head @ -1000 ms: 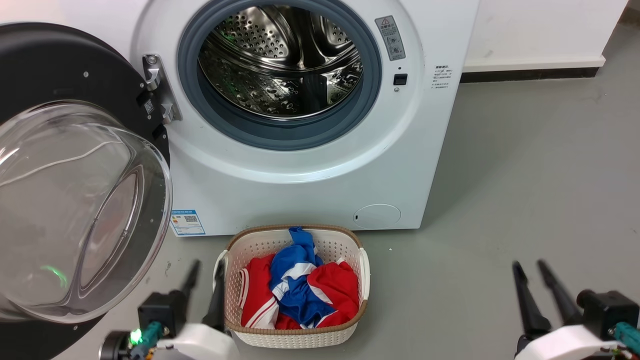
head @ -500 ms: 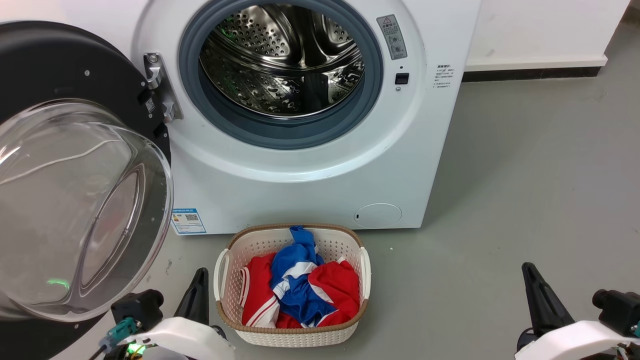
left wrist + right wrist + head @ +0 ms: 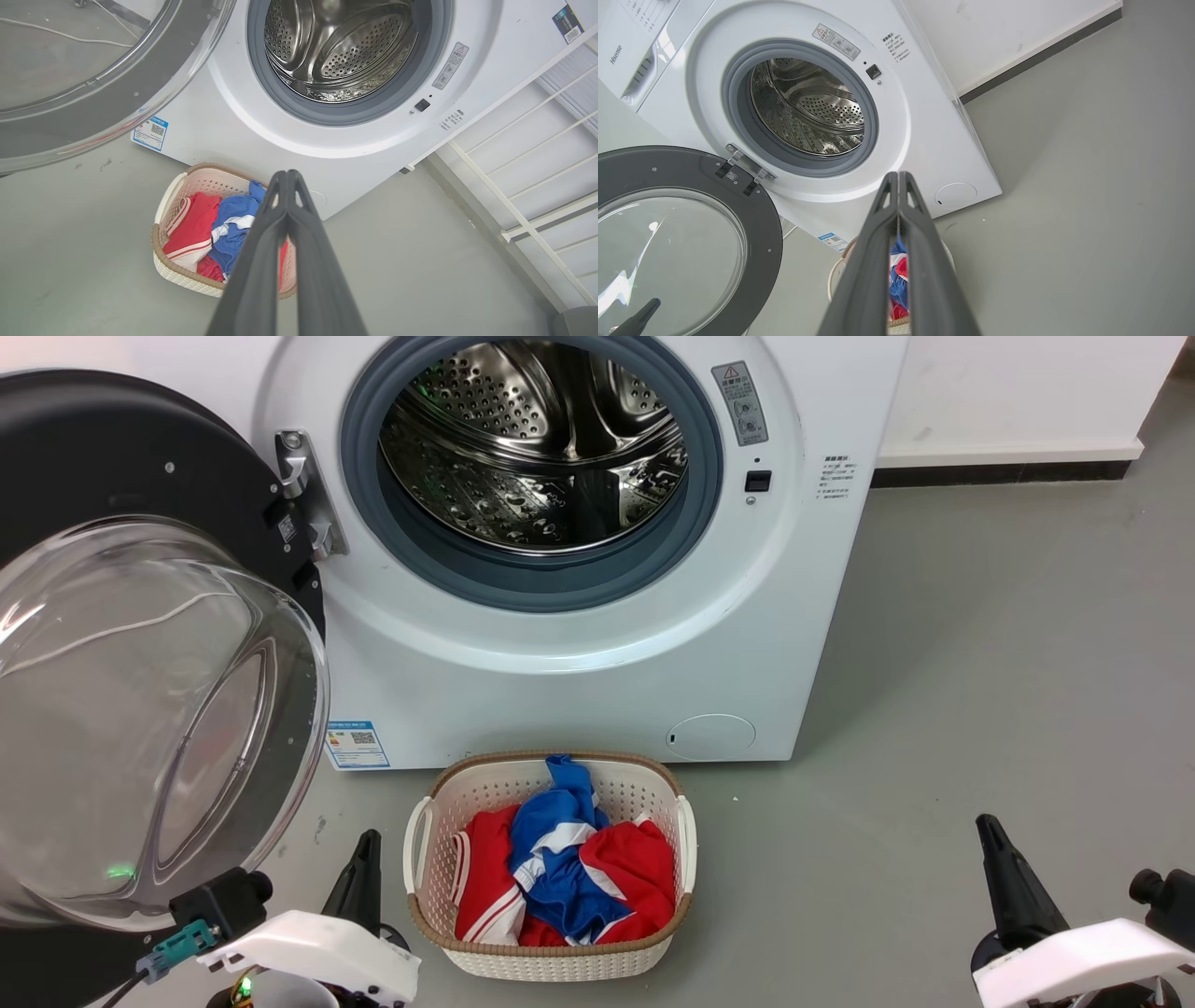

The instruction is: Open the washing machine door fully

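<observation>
washing machine door (image 3: pixel 140 663) stands wide open, up and left of the left claw (image 3: pixel 367 845), the nearer one; it and the right claw (image 3: pixel 986 826) are both pinched closed, empty.

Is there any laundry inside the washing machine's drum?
No, the drum shows bare perforated steel, while the red and blue clothes lie in the basket on the floor before the machine.

Seen low in head view: left gripper (image 3: pixel 365 845) lower left, right gripper (image 3: pixel 988 831) lower right. Both closed tip to tip, empty, pointing up, well apart.
</observation>
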`<state>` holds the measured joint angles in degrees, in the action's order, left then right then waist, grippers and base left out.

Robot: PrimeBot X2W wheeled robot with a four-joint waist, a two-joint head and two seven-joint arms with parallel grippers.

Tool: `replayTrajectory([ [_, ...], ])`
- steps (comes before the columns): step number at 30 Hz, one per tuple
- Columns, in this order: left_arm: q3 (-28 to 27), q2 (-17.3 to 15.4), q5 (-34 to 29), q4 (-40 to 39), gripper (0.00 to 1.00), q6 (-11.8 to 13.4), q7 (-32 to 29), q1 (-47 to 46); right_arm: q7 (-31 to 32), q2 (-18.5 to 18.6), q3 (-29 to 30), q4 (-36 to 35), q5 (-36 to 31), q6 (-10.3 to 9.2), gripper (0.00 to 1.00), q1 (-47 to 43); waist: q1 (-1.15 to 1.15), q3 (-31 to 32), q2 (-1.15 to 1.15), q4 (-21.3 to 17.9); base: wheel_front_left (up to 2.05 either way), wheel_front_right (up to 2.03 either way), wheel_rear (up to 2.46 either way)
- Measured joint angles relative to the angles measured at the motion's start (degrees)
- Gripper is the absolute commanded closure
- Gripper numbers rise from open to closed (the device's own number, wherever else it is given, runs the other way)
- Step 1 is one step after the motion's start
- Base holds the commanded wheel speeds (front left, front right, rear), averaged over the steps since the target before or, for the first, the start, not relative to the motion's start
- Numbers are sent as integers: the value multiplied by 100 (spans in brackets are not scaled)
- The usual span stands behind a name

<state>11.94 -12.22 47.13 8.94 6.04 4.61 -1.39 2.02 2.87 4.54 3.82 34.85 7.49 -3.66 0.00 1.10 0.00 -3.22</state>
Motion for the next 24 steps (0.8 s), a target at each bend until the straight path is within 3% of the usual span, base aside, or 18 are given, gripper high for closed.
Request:
replayTrajectory([
  [24, -605, 290, 1646, 172, 100, -466, -349, -140, 155, -1, 69, 364, 2047, 0, 100, 362, 0, -34, 0, 86, 0, 0, 0],
])
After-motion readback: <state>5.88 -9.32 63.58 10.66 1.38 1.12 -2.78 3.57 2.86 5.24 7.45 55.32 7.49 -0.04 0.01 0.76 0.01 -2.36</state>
